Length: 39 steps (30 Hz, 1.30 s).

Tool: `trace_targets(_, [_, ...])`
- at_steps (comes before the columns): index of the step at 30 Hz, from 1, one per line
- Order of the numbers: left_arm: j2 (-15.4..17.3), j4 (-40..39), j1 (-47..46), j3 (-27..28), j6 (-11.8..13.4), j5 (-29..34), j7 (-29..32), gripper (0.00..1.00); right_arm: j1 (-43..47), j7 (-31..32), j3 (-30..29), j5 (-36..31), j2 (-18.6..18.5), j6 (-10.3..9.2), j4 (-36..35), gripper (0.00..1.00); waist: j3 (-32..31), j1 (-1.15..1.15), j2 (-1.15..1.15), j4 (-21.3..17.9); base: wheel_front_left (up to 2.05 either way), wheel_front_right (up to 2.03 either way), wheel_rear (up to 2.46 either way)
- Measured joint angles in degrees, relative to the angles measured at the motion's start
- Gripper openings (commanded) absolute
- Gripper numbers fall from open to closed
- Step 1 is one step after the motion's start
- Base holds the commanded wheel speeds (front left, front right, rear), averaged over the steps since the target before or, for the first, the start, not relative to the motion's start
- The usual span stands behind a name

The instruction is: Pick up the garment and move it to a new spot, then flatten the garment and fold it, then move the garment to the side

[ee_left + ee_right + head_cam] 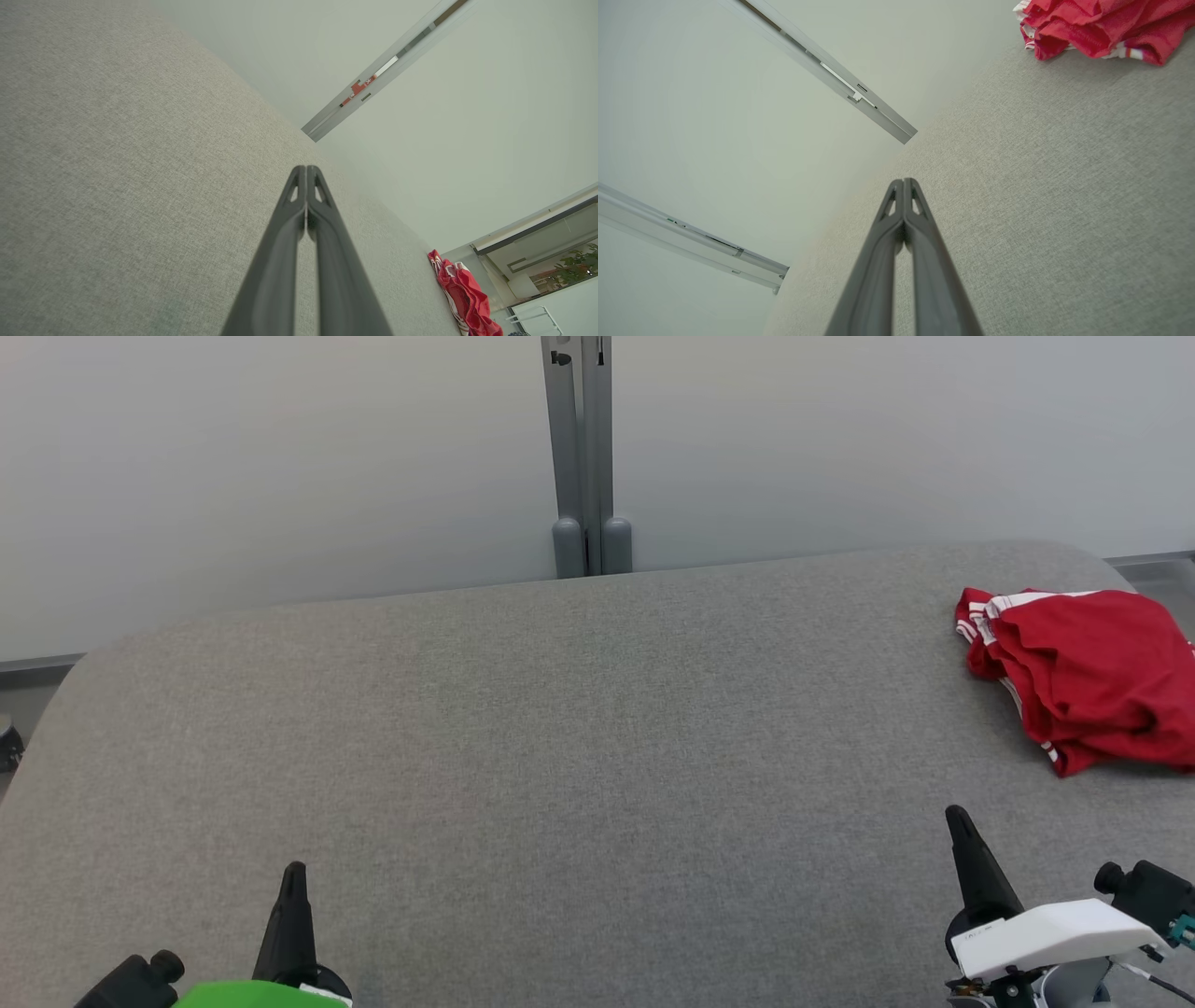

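Garment (pixel 1083 672) lying bunched near table (pixel 560 728) edge. Left gripper (pixel 294 873), right gripper (pixel 956 817) sitting pinched together, empty. Right needing opening, grabbing top fold.

No text can be read; the small label (pixel 977 933) on the right hand (pixel 956 817) is too tiny

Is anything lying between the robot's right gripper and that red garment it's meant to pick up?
Nothing visible. The right gripper, shut, is at the near part of the grey table, and the red garment lies crumpled beyond it to the right, with bare grey surface between them.
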Motion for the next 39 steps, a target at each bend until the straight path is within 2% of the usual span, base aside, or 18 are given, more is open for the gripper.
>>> trace_targets(39, [1.2, 3.6, -7.1, 2.6, -2.5, -24.6, 5.1, 0.0, -5.2, 5.0, -3.0, 23.2, 0.8, 0.0, 1.9, 0.0, 2.4, 0.0, 0.0, 0.5, 0.0, 0.0, 0.0])
